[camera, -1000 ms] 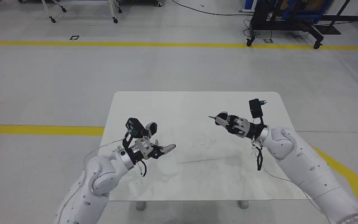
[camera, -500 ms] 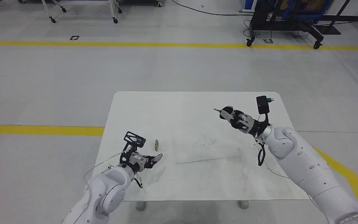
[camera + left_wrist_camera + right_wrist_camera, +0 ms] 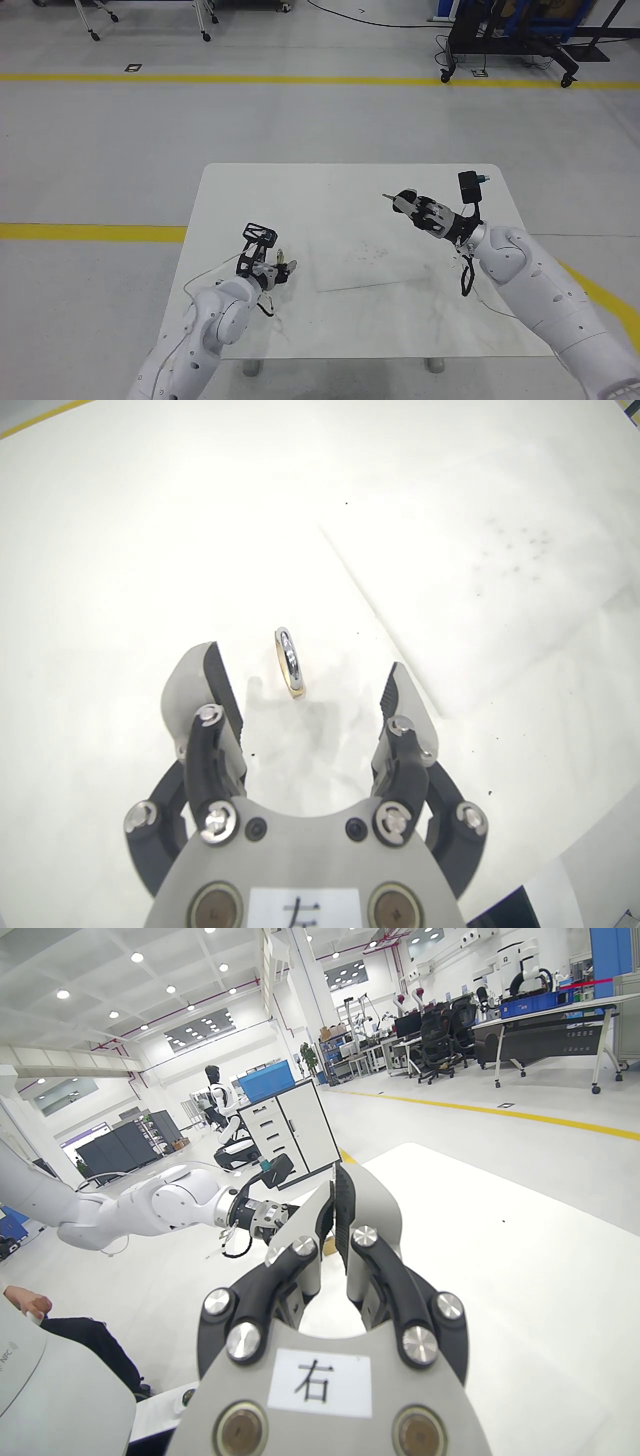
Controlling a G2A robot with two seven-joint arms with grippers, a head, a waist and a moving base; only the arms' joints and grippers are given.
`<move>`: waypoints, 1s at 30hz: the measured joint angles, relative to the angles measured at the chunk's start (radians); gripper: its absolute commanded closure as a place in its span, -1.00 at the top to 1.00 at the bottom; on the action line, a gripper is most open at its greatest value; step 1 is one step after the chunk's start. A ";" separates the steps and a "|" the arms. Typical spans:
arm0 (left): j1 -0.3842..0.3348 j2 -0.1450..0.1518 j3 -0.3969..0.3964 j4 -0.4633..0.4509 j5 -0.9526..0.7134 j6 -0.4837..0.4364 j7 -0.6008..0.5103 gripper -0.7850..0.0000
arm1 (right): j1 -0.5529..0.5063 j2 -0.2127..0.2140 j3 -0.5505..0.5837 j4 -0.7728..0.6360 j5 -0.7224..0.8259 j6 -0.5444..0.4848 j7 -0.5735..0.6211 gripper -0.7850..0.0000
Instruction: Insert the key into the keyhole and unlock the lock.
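Just between left gripper's (image 3: 305,656) spread tips — padlock (image 3: 289,664); brass body, chrome shackle.

Glossy metal lock (image 3: 289,663) on a smooth, matt table (image 3: 150,525).

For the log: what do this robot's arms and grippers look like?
The left arm and right arm have glossy white rounded shells, with loose black cables at the wrists. The left gripper and right gripper each have two silver-grey fingers with black ribbed pads, black linkages, silver screws and a white label bearing one black character.
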 measured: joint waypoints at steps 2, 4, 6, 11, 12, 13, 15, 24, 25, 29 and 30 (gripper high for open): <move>-0.007 -0.002 0.002 0.013 -0.001 0.005 0.002 0.12 | 0.000 0.000 0.000 0.000 0.000 0.000 0.000 -1.00; -0.011 -0.004 0.003 0.019 0.000 0.008 0.002 0.03 | 0.000 0.000 0.000 0.000 0.000 0.000 0.000 -1.00; -0.014 -0.005 0.004 0.022 0.009 0.013 0.003 -0.02 | 0.000 0.000 0.000 0.000 0.000 0.000 0.000 -1.00; -0.028 -0.008 0.011 0.030 0.037 0.022 -0.010 -0.29 | 0.000 0.000 0.000 0.000 0.000 0.000 0.000 -1.00; -0.031 -0.009 0.014 0.033 0.041 0.025 -0.017 -0.39 | 0.000 0.000 0.000 0.000 0.000 0.000 0.000 -1.00; -0.034 -0.011 0.017 0.035 0.043 0.028 -0.022 -0.51 | 0.000 0.000 0.000 0.000 0.000 0.000 0.000 -1.00; -0.039 -0.013 0.023 0.037 0.044 0.033 -0.027 -0.73 | 0.000 0.000 0.000 0.000 0.000 0.000 0.000 -1.00; -0.065 -0.022 0.039 0.062 0.065 0.048 -0.072 -1.00 | 0.000 0.000 0.000 0.000 0.000 0.000 0.000 -1.00; -0.067 -0.023 0.041 0.064 0.066 0.050 -0.075 -1.00 | 0.000 0.000 0.000 0.000 0.000 0.000 0.000 -1.00; -0.070 -0.026 0.043 0.068 0.071 0.054 -0.077 -1.00 | 0.000 0.000 0.000 0.000 0.000 0.000 0.000 -1.00; -0.070 -0.027 0.043 0.067 0.072 0.055 -0.074 -1.00 | 0.000 0.000 0.000 0.000 0.000 0.000 0.000 -1.00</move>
